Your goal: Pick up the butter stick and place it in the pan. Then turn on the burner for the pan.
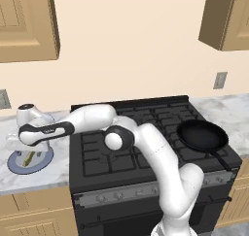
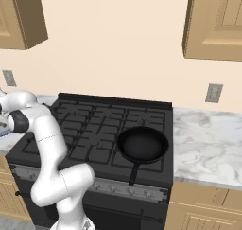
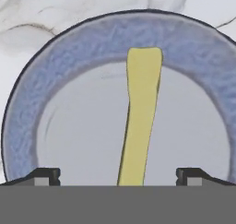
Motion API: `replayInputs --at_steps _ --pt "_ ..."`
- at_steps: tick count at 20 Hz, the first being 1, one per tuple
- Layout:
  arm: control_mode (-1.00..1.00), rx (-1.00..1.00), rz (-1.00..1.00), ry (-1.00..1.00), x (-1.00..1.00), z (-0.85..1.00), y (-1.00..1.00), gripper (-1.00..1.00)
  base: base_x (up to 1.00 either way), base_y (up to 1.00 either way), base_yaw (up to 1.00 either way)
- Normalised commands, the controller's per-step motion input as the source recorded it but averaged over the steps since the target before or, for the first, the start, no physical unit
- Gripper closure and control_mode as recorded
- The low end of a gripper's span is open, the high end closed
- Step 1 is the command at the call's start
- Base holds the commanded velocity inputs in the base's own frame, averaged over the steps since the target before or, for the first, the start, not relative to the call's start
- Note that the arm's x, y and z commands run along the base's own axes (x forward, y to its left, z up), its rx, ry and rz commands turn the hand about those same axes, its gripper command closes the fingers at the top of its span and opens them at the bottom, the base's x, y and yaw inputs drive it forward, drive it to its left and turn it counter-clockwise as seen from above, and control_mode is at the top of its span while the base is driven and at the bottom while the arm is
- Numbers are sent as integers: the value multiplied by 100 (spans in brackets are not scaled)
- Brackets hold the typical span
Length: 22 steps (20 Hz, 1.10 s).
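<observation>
Fingers (image 3: 47,176) spread wide, one tip on each side of the butter stick (image 3: 141,121), nothing gripped. Stick lies on the blue-rimmed plate (image 3: 69,57), one end over the rim band. Plate sits on the marble counter (image 1: 34,179) left of the stove (image 1: 97,157). Pan (image 1: 202,135) on front right burner (image 1: 192,114), well apart.

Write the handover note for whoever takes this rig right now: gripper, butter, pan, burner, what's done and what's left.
Gripper: open, holding nothing, poised above the plate with one of its fingers on either side of the butter stick.
Butter stick: lying on the blue-grey plate, on the counter left of the stove; not gripped.
Pan: empty, on the stove's front right burner, handle toward the front.
Done: hand lined up over the butter.
Left: lower, grip, carry to the pan, release, turn on that burner.
</observation>
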Motion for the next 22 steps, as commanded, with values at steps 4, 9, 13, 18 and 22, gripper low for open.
replayInputs --at_steps 4,9,13,18,22 --pt "-100 0 0 5 0 -16 0 -100 0 0 0" --pt "-100 0 0 2 0 -5 0 100 0 0 0" --pt "-100 0 0 0 0 0 0 100 0 0 0" --pt "-100 0 0 0 0 13 -4 100 0 0 0" --pt "-100 0 0 0 -9 40 -33 100 0 0 0"
